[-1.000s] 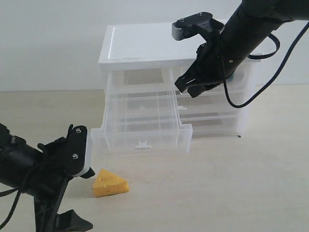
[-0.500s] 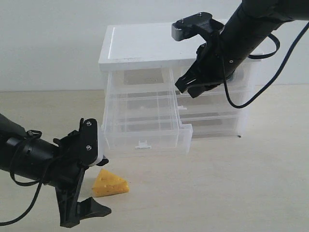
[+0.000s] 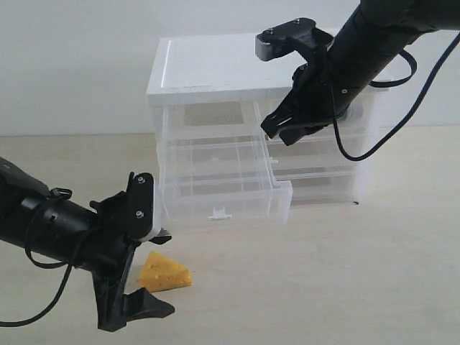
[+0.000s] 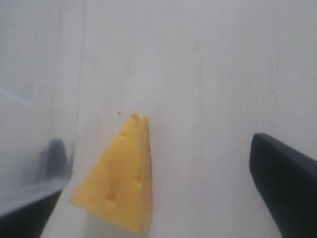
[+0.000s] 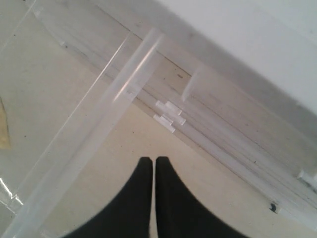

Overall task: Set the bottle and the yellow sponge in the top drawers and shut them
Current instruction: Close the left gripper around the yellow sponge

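Note:
The yellow sponge (image 3: 171, 274), a cheese-like wedge, lies on the table in front of the cabinet. My left gripper (image 3: 161, 273) is open and straddles it, one finger on each side. In the left wrist view the sponge (image 4: 121, 183) lies between the dark fingers (image 4: 285, 186), nearer the other one, and neither touches it. The left top drawer (image 3: 226, 203) stands pulled out. My right gripper (image 3: 282, 134) hangs shut and empty in front of the right top drawer (image 3: 364, 115); its closed fingertips (image 5: 146, 171) point past the open drawer's rim (image 5: 111, 111). The bottle is hidden.
The white-topped cabinet (image 3: 215, 68) stands at the back of the beige table (image 3: 359, 273). Two full-width drawers (image 3: 323, 183) sit under the top pair. The pulled-out drawer's front hangs just above and behind the sponge, close to my left wrist.
My left arm has swung right and forward until its open fingers flank the sponge. The pulled-out drawer has slid a little to the right. The right arm has not moved.

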